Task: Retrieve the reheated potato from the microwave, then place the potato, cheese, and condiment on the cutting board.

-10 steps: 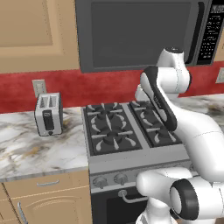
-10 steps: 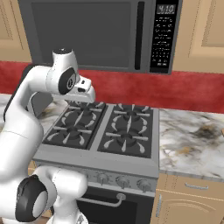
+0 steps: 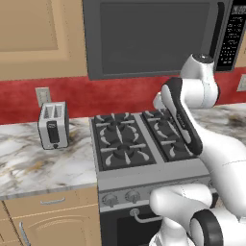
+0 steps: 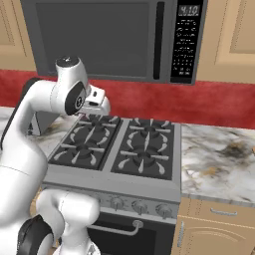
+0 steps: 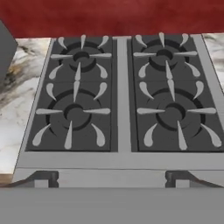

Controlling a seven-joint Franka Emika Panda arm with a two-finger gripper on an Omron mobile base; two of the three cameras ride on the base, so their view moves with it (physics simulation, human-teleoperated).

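Hovering with jaws wide and empty, the gripper (image 5: pixel 112 177) has barely moved; below it the stove (image 5: pixel 120 94), above it the shut microwave (image 4: pixel 107 37).

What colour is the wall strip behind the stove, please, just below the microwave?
Deep red, showing best in the right base view: the wall strip runs under the microwave.

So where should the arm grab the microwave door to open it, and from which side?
The microwave is shut. Its door carries a tall dark vertical handle bar near the right edge, beside the button panel. Probably best to come straight from the front, the open gripper turned so its fingers straddle the bar, then pull outward.
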